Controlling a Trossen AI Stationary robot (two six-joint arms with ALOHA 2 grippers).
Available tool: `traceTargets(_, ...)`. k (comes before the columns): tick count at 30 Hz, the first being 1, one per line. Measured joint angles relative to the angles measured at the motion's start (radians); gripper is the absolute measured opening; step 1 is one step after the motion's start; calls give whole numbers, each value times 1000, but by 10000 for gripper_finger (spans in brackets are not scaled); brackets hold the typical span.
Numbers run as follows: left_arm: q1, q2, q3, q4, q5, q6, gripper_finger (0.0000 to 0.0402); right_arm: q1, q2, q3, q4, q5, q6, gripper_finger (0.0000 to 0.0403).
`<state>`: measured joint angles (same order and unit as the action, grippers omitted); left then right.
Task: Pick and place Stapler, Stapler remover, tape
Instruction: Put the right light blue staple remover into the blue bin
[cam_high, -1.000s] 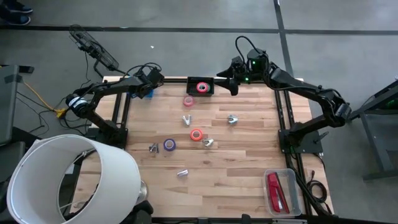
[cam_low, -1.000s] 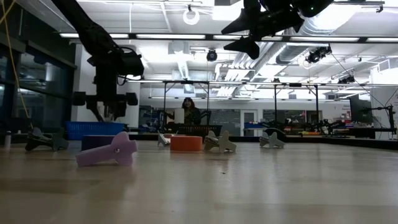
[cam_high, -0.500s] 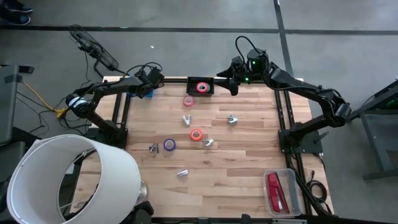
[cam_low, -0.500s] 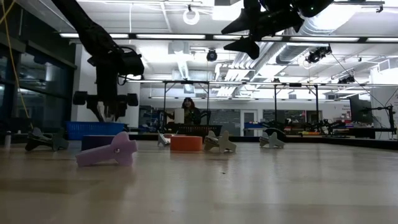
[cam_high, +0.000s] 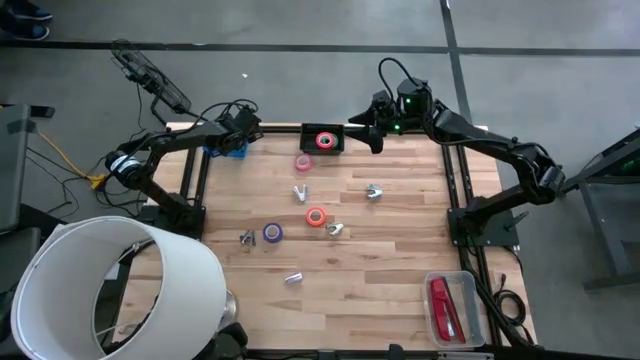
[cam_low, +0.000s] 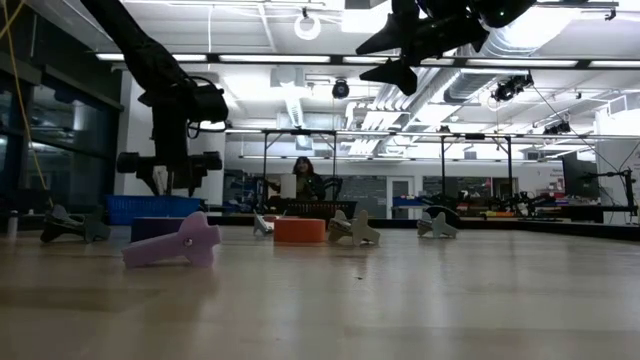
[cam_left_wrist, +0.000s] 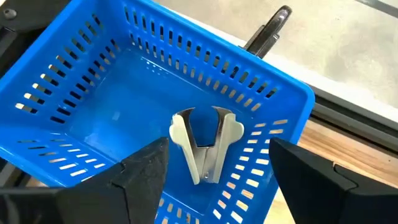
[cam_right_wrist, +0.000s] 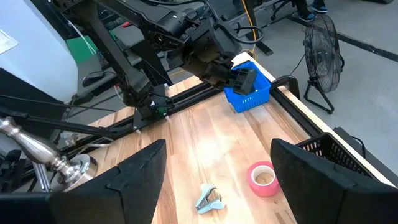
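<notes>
Left wrist view: left gripper (cam_left_wrist: 211, 180) hung over blue basket (cam_left_wrist: 74, 81), fingers spread wide, holding nothing. Staple remover (cam_left_wrist: 205, 146) lay inside basket. Fingers could bump basket wall when lifting, tipping it. Right gripper (cam_high: 377, 135) waited open near black bin (cam_high: 323, 140).

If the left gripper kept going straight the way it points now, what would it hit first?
Probably the staple remover lying on the floor of the blue basket. The left gripper hangs open right above it, fingers either side. Depth is hard to judge, but nothing else shows in between.
</notes>
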<state>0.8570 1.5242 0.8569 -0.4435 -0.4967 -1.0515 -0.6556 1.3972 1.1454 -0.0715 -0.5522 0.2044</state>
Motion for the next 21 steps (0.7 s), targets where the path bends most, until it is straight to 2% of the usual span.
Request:
traceTargets(5,0,-15,0,3,16,36,265,-6,0,0,-15,2,2,279)
traceTargets(12,0,-94,0,51,-8,145,255,-15,-15,0,-89,173,51,279)
traceTargets(16,0,-131,0,66,-3,202,253,-14,-16,0,-139,203,31,279)
traceTargets(21,-1,-172,0,114,82,296,253,-14,-16,0,-300,223,-72,279)
